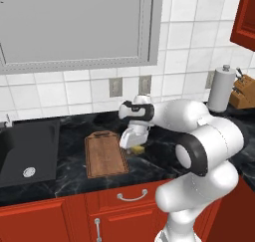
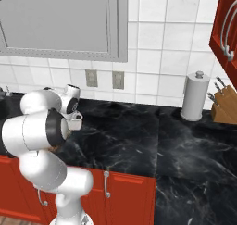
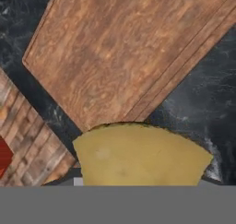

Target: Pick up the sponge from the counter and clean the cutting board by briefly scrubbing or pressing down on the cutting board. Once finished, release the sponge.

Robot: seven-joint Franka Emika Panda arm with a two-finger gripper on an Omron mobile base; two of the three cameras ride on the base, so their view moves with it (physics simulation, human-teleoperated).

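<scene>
One sponge [image 1: 136, 149], one cutting board [image 1: 105, 156], one gripper [image 1: 130, 145]. The yellow sponge sits right at the gripper's tips, just off the board's right edge, above the black counter [image 1: 69, 174]. In the hand view the sponge [image 3: 140, 156] fills the near foreground directly below the jaws, with the board [image 3: 124, 52] beyond it and a corner of the board just past the sponge's far edge. The jaws are drawn in on the sponge, pinching it between them; the fingertips themselves are hidden behind the yellow block. Whether the sponge rests on the stone or hangs just above it cannot be told.

To the far left of the jaws lies one black sink basin [image 1: 27, 154] with a round drain [image 1: 29, 172]. On the wall behind the jaws are two outlet plates [image 1: 115, 87], side by side, under one grey-framed window [image 1: 74, 24]. Well off to the right stand one paper towel roll [image 1: 220, 89] and one knife block [image 1: 243, 91], near each other. Below the counter edge run red cabinets [image 1: 60, 218] with one curved drawer handle [image 1: 132, 195] and one upright door handle [image 1: 98, 229].

From the right base view the arm's own elbow [image 2: 37, 127] stands in front of the hand, hiding the sponge and most of the board.
</scene>
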